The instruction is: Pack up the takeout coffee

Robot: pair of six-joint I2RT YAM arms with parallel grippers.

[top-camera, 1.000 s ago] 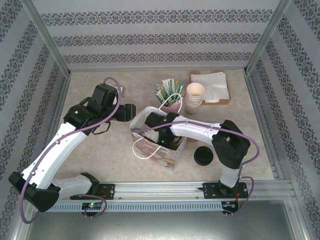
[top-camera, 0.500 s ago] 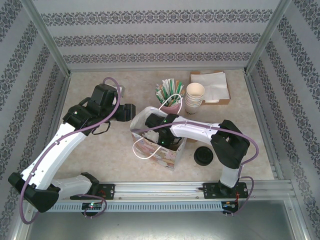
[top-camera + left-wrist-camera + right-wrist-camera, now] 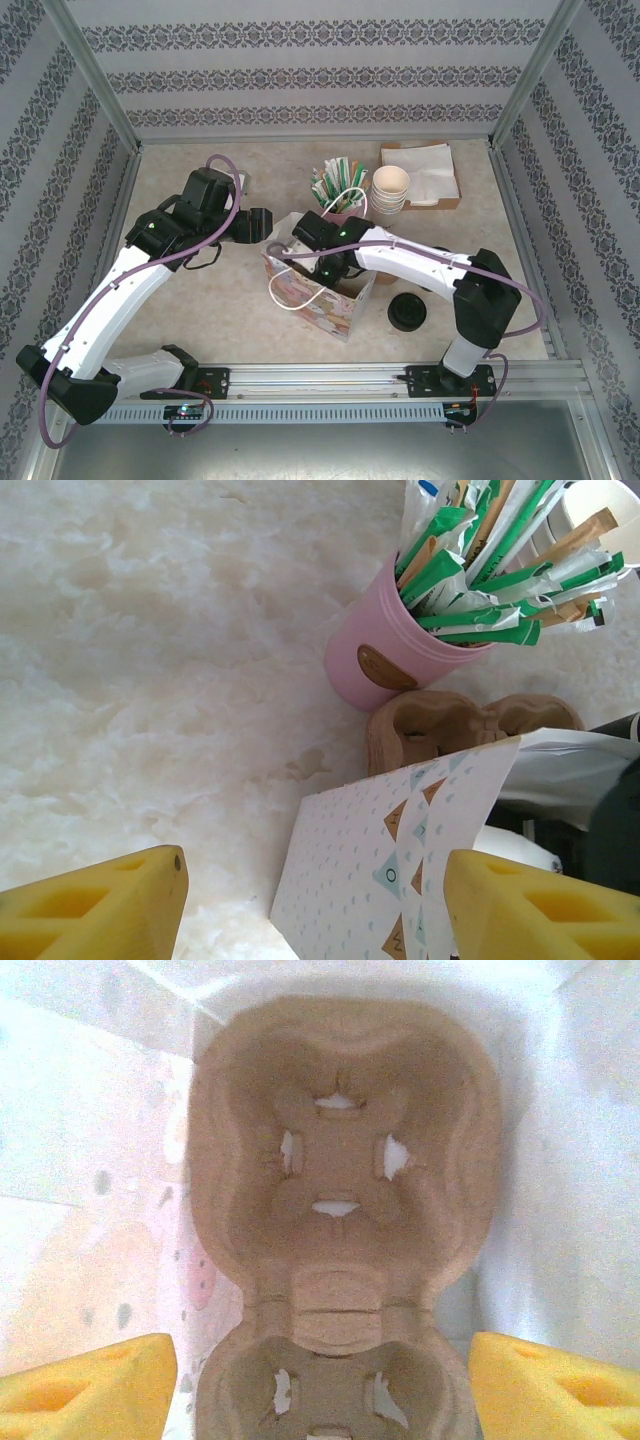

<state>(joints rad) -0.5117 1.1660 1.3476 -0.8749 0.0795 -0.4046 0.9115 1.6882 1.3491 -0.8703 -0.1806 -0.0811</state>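
My left arm point(image 3: 120, 285) reaches up the left side and bends inward. The left claw point(image 3: 258, 224) points right, yellow fingers point(image 3: 95, 900) spread apart and gripping nothing. My right arm point(image 3: 420, 262) stretches leftward across the middle, with the right claw point(image 3: 320, 1385) aimed straight down, fingers wide apart and empty.

The right gripper point(image 3: 322, 1385) opens wider above the cardboard carrier point(image 3: 340, 1190) inside the paper bag point(image 3: 318, 298); in the top view its arm's elbow point(image 3: 488, 298) is now further right.
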